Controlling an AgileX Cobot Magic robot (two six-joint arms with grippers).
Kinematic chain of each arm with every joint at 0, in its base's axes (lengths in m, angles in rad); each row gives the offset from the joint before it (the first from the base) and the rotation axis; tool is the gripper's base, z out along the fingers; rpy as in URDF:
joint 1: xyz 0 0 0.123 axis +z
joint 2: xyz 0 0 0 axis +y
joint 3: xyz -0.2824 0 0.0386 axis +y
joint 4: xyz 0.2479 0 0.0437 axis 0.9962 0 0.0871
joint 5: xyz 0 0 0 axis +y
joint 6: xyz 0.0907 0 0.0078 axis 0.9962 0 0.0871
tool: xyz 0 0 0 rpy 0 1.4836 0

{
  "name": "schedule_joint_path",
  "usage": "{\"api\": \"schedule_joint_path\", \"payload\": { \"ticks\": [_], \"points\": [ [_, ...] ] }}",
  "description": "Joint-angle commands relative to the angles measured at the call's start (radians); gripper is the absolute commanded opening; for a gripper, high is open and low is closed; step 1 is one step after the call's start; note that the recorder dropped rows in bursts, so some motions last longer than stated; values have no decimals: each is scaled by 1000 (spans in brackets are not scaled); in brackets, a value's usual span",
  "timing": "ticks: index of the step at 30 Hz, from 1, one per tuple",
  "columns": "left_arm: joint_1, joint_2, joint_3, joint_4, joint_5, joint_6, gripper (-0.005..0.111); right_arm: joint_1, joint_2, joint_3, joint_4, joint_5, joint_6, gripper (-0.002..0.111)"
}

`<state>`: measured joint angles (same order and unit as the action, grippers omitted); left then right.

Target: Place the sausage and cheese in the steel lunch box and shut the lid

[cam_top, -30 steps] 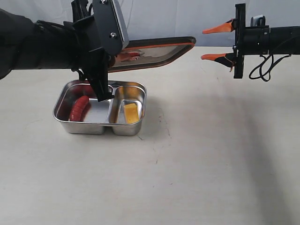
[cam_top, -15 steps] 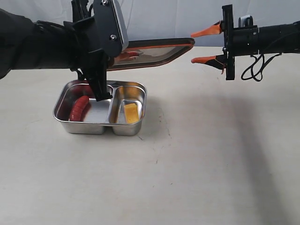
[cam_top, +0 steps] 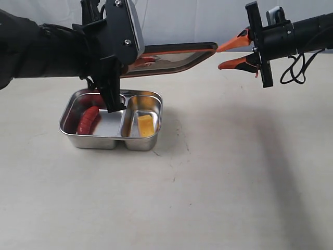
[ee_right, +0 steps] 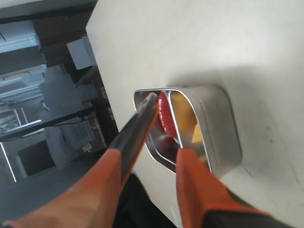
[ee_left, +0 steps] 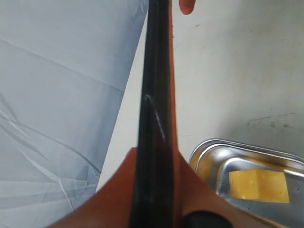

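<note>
The left arm's jaws were clamped on the left end of the dark lid (cam_top: 171,56), holding it in the air above the steel lunch box (cam_top: 104,141) with its right end slightly higher; the box sat on the left of the tabletop (cam_top: 223,177). The sausage (cam_top: 87,120) lay in the box's larger left compartment and the cheese (cam_top: 145,125) in the smaller right one. The right arm's jaws stood wide apart, gripping nothing, with the upper orange finger (cam_top: 231,42) just beside the lid's right end.
</note>
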<state>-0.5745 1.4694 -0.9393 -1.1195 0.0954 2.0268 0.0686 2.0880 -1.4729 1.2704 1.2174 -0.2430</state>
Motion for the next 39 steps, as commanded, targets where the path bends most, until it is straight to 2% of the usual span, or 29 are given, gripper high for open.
{"api": "schedule_joint_path", "payload": {
  "ticks": [1, 8, 10, 13, 18, 23, 27, 31, 37, 39],
  "points": [
    [-6, -28, -5, -3, -19, -4, 0, -57, -13, 1, -32, 4, -9, 37],
    [-6, -40, -5, -3, 2, -4, 0, -101, -36, 1, -3, 4, -34, 37],
    [-6, -40, -5, -3, 26, -4, 0, -101, -39, 1, -5, 4, -46, 43],
    [-6, -40, -5, -21, 40, -11, 0, -101, -40, 1, -26, 4, -235, 53],
    [-6, -58, -5, -179, 44, -11, 0, -95, -71, 1, -167, 4, -678, 52],
    [-6, -67, -5, -237, 78, -16, 0, -91, -84, 1, -185, 4, -968, 51],
    [-4, -69, -5, -261, 96, -114, 0, -91, -84, 1, -119, 4, -1122, 45],
    [3, -71, -5, -261, 125, -187, 0, -91, -84, 1, -117, 4, -1185, 45],
    [39, -86, -5, -255, 162, -195, 0, -89, -84, 1, -162, 4, -1323, 45],
    [56, -92, -5, -246, 170, -192, 0, -83, -84, 1, -132, 4, -1432, 45]
  ]
}}
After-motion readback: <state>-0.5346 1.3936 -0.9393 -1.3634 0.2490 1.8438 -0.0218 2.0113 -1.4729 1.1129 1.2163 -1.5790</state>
